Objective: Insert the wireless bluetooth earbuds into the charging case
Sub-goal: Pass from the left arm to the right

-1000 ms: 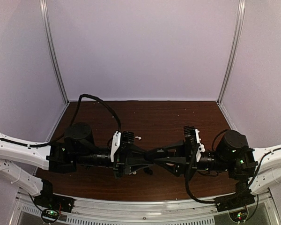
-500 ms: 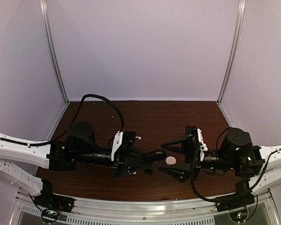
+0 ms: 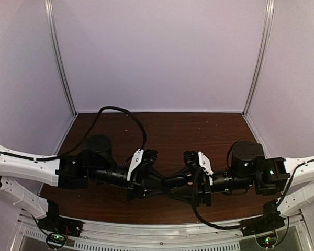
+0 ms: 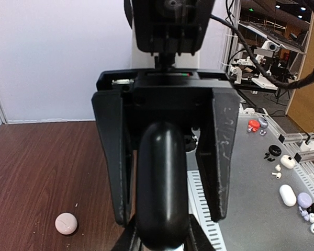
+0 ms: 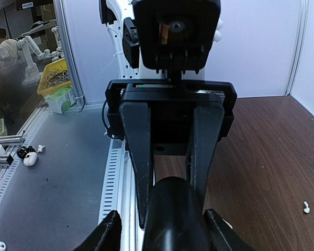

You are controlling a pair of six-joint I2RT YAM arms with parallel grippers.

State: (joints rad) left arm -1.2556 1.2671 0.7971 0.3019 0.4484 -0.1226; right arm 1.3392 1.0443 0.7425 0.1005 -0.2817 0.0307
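Observation:
A glossy black charging case [image 3: 176, 181] hangs above the table's middle between both grippers. My left gripper [image 3: 171, 183] is shut on it; in the left wrist view its fingertips [image 4: 129, 239] hug the case [image 4: 162, 183] at the bottom. My right gripper [image 3: 182, 184] is open, and its fingers straddle the same case with gaps on both sides, as the right wrist view [image 5: 165, 232] shows. One tiny white stemmed earbud [image 5: 305, 207] lies on the brown table. The black earbuds are out of view. I cannot tell whether the case's lid is open.
A small round pink case [image 4: 66, 223] lies on the brown table [image 3: 199, 130] below the right gripper. The slotted metal rail [image 3: 162, 240] runs along the near edge. White walls enclose the back and sides.
The right gripper, pulled back and open half a second ago, has moved left again and now straddles the black case. The left arm shifted slightly right. The pink case is now mostly hidden from the top view.

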